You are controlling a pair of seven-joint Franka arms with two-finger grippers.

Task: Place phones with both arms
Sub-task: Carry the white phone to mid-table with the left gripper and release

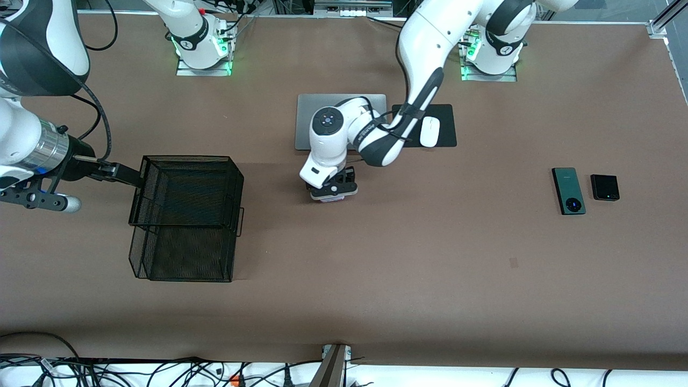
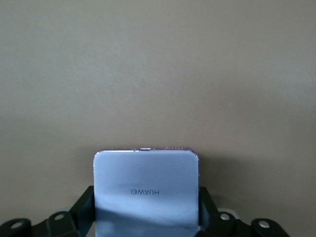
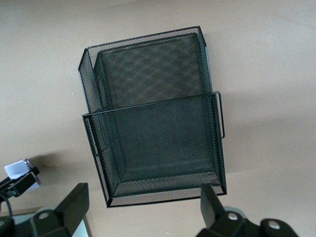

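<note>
— Where was the left gripper, and what did it have?

— It sat over the middle of the table, just nearer the camera than the grey laptop. Its fingers were closed part way on the two sides of the white-pink phone, which lay flat between them with its lettered face toward the wrist camera. Whether the phone rested on the table or hung just above it could not be told.

— And the right gripper?

— It waited up over the black mesh basket at the right arm's end of the table, jaws spread wide with nothing between them. The basket showed two compartments, one nearer the camera than the other.

— The other phones?

— The dark green phone and the small black phone lay flat near each other toward the left arm's end, well apart from both grippers. The white mouse rested on its black pad beside the laptop.
</note>
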